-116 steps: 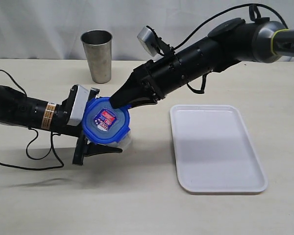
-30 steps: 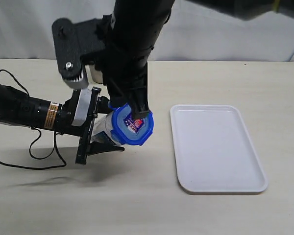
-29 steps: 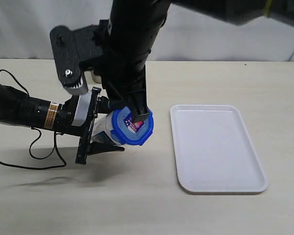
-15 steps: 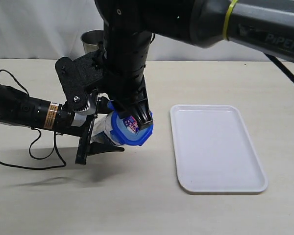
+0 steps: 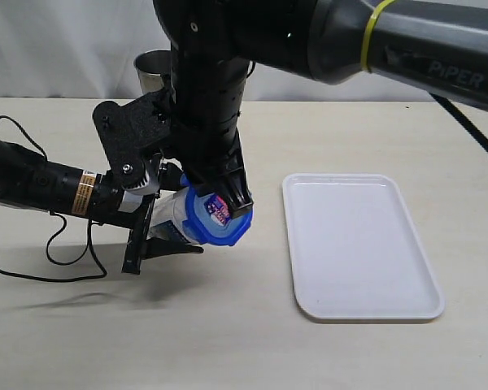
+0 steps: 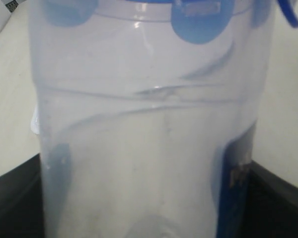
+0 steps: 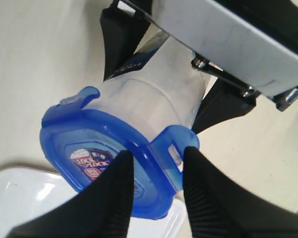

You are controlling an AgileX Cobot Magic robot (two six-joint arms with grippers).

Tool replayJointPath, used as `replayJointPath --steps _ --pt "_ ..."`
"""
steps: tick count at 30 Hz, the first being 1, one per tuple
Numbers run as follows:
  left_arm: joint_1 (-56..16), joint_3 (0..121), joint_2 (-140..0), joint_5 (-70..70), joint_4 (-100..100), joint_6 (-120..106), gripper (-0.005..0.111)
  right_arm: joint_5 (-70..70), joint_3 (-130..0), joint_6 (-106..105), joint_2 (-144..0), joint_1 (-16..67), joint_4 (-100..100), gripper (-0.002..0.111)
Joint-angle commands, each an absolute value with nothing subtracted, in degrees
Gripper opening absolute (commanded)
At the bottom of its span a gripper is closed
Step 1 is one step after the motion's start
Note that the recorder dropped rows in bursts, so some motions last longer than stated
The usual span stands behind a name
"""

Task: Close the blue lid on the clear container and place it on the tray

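With the left gripper [image 5: 150, 231] clamping the clear container [image 5: 176, 218] tilted above the counter [image 5: 228, 341], the right gripper [image 7: 156, 166], narrowly open astride 1 tab of the blue lid [image 7: 104, 173], should press squarely.

The right arm [image 5: 220, 73] hides most of the steel cup [image 5: 150, 65] behind it

Beige tabletop [image 5: 228, 341], matte, pale backdrop behind. Tray [image 5: 359, 244] flat on table, empty, off to side of both sets of jaws, apart from them. Steel cup [image 5: 150, 69] upright at far edge, mostly hidden behind right arm. Black cable [image 5: 57, 244] looped on table beneath left arm.
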State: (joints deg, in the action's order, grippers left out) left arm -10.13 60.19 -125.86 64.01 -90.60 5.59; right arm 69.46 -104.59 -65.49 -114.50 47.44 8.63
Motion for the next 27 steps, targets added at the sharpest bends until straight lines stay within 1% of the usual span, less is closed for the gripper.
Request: replayJointPath --steps 1,27 --pt "-10.6 60.2 -125.2 70.0 -89.9 6.2 0.000 70.0 -104.3 -65.1 -116.7 47.5 5.1 0.030" --pt "-10.6 60.2 -125.2 70.0 -89.8 6.3 0.000 70.0 -104.3 -65.3 -121.4 47.5 1.3 0.030"
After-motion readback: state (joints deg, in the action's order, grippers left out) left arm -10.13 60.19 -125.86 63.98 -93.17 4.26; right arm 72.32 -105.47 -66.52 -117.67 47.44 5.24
